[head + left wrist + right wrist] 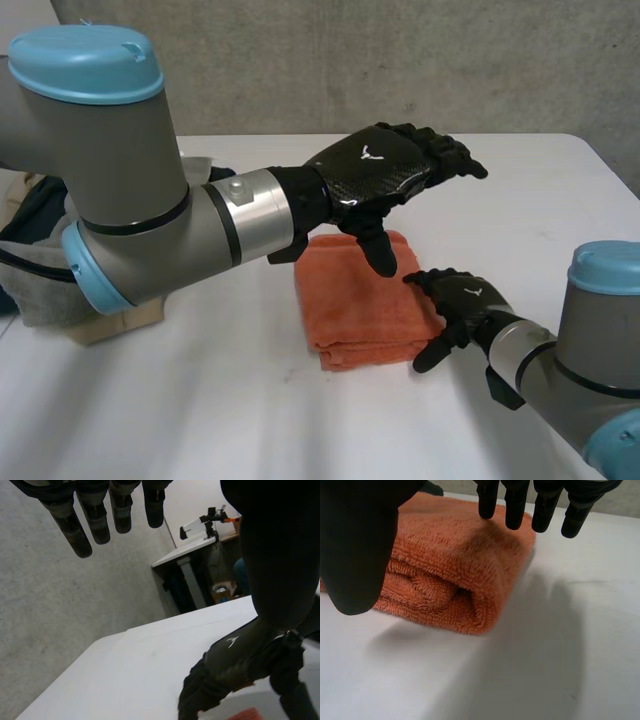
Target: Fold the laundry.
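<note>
Orange towel (355, 305) lay folded on white table (200, 400), left hand (380, 168) hung above it, right hand (465, 303) at its edge, both open-fingered and empty

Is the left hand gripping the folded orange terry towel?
No, the left hand hangs open above the folded orange terry towel, clear of it.

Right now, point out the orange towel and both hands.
orange towel (355, 310), head view, its top face.
left hand (380, 165), head view, back of the hand.
right hand (468, 298), head view, back of the hand.
</note>
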You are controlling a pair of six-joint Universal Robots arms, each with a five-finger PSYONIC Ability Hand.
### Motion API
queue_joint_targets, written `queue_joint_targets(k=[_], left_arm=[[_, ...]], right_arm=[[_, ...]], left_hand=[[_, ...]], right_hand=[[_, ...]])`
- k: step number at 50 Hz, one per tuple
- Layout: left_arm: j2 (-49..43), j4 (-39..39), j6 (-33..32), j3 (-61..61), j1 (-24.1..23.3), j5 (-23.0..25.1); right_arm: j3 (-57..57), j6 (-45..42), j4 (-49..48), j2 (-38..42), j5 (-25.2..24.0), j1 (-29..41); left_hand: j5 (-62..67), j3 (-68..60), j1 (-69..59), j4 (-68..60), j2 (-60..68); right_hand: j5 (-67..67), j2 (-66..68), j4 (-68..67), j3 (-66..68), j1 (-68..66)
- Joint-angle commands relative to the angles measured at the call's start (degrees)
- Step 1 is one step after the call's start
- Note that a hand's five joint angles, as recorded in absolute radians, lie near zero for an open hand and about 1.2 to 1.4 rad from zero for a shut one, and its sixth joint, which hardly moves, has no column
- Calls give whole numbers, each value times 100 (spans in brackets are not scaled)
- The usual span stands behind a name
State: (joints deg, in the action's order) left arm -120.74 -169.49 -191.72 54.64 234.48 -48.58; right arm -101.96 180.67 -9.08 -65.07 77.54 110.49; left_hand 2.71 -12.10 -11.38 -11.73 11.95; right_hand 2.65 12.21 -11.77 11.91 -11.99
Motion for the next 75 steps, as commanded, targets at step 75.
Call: queue_joint_targets(k=[75], left_arm=[[279, -31, 20, 433, -87, -240]], right_arm=[[6275, -2475, 2472, 3642, -2674, -2726]], left_hand=[[-271, 210, 138, 173, -195]], right_hand=[[-265, -221, 177, -191, 199]])
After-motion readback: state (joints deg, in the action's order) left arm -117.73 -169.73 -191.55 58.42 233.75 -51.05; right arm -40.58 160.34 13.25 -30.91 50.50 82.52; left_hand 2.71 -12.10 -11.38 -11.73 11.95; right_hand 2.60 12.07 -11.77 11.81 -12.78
